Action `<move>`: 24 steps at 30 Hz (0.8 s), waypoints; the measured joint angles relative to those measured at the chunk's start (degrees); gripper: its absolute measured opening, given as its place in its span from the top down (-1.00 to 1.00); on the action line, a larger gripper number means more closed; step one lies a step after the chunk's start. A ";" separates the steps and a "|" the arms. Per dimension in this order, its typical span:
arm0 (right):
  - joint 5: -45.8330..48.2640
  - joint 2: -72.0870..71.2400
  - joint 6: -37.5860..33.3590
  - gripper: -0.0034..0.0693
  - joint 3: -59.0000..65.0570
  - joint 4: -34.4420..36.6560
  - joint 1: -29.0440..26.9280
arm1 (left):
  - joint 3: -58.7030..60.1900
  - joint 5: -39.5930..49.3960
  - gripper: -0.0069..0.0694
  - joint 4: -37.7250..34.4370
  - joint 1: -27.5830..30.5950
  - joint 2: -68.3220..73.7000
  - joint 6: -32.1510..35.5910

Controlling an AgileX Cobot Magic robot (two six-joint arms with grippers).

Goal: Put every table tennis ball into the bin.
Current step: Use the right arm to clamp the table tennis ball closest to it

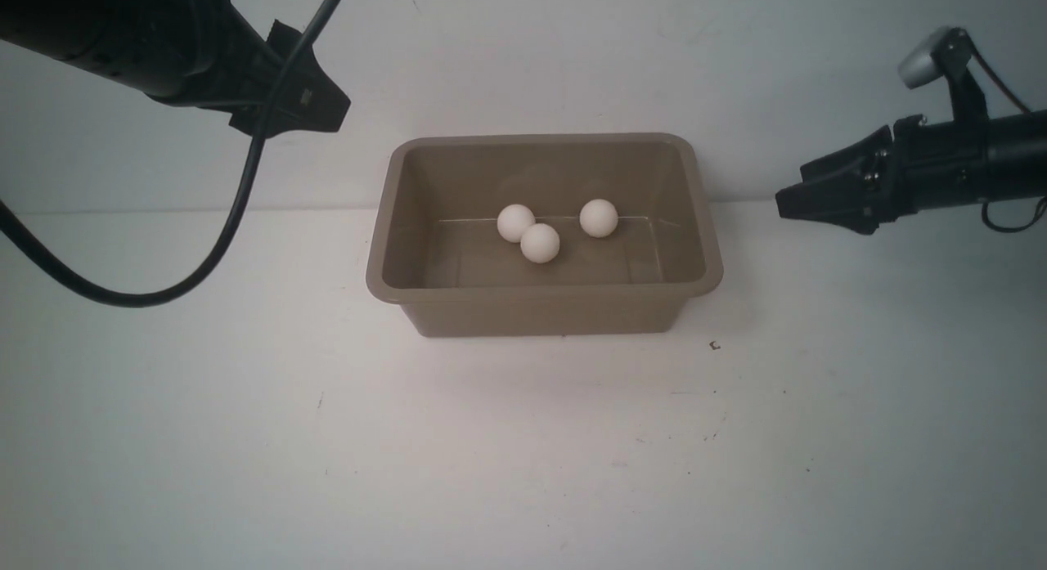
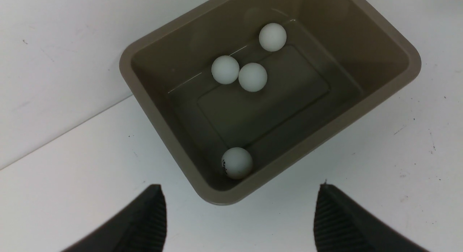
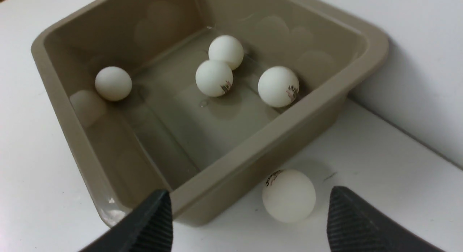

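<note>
1. Front view, far left: a black cable (image 1: 219, 251) loops down across the robot's left arm (image 1: 164, 47), its lower bend hanging over the white surface.
2. The left gripper (image 1: 327, 104) hovers to the left of the bin, its fingers wide apart and empty in the left wrist view.
3. At center, the taupe plastic bin (image 1: 544, 293) sits upright, holding four white table tennis balls. One (image 2: 237, 163), printed with a dark mark, rests in the front left corner; two (image 1: 515, 223) (image 1: 540, 243) sit together near the middle; another (image 1: 599, 218) lies to their right.
4. Just outside the bin's right end, a fifth ball (image 3: 288, 196), also marked, is pictured by the right wrist camera.
5. Far right, the right gripper (image 1: 787, 194) hangs with fingers spread wide, gripping nothing.
</note>
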 joint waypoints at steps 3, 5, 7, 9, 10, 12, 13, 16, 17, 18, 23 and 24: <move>0.05 0.22 1.48 -0.51 0.00 1.74 0.00 | 0.00 0.00 -0.47 0.00 0.00 0.00 0.00; 0.05 0.17 1.50 -0.51 0.00 2.30 0.06 | 0.00 0.00 -0.47 0.00 0.00 0.00 0.00; -1.66 0.17 1.00 -0.51 0.00 -0.01 0.44 | 0.00 0.00 -0.47 -0.09 0.00 0.00 0.00; -4.05 0.17 0.16 -0.51 0.00 -3.03 0.99 | 0.00 0.00 -0.47 -0.33 0.00 0.00 0.00; -5.48 0.17 -0.48 -0.51 0.00 -4.93 1.43 | 0.00 0.00 -0.47 -0.51 0.00 0.00 0.00; -8.09 0.17 -1.55 -0.51 0.00 -7.49 2.45 | 0.00 0.00 -0.47 -0.89 0.00 0.00 0.00; -9.00 0.17 -1.80 -0.51 0.00 -8.17 2.91 | 0.00 0.00 -0.47 -0.91 0.00 0.00 0.00; -11.50 0.17 -2.25 -0.51 0.00 -10.36 4.81 | 0.00 0.00 -0.47 -0.99 0.00 0.00 0.00; -11.63 0.17 -2.33 -0.51 0.00 -10.51 4.93 | 0.00 0.00 -0.47 -0.99 0.00 0.00 0.00; -12.69 0.34 -2.59 -0.51 0.00 -11.32 5.98 | 0.00 0.00 -0.47 -0.99 0.00 0.00 0.00; -16.30 2.02 -4.05 -0.51 0.00 -11.71 8.07 | 0.00 0.00 -0.47 -1.03 0.00 0.00 0.00; -16.74 2.55 -4.51 -0.51 0.00 -11.71 8.31 | 0.00 0.00 -0.47 -1.03 0.00 0.00 0.00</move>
